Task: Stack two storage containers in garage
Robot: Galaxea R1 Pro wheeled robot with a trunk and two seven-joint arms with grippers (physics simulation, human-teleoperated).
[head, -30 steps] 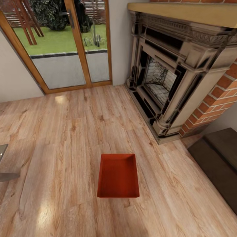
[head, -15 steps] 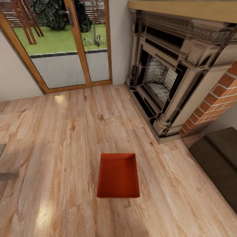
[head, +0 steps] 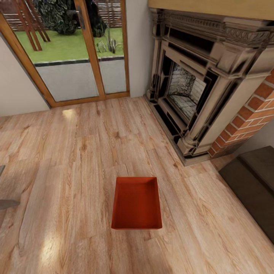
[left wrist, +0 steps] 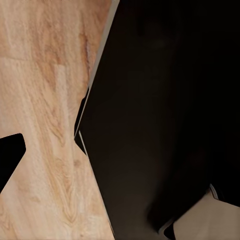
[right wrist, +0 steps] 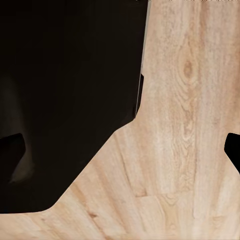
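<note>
Storage container (head: 136, 208) sat lower-centre on plank flooring (head: 76, 160); approach squarely, grasp opposite walls. Both grippers open.

Living room corner with wood floor and fireplace

Light wood-plank flooring (head: 76, 160) fills the frame; wood-framed glass doors (head: 72, 53) at upper left show sunlit grass, a carved stone fireplace surround (head: 213, 76) with red brick (head: 251, 118) stands upper right, and a dark brown cushioned seat (head: 255, 186) sits at right.

Orange-red bin (head: 136, 203) on light wood-plank flooring (head: 76, 160)
</note>
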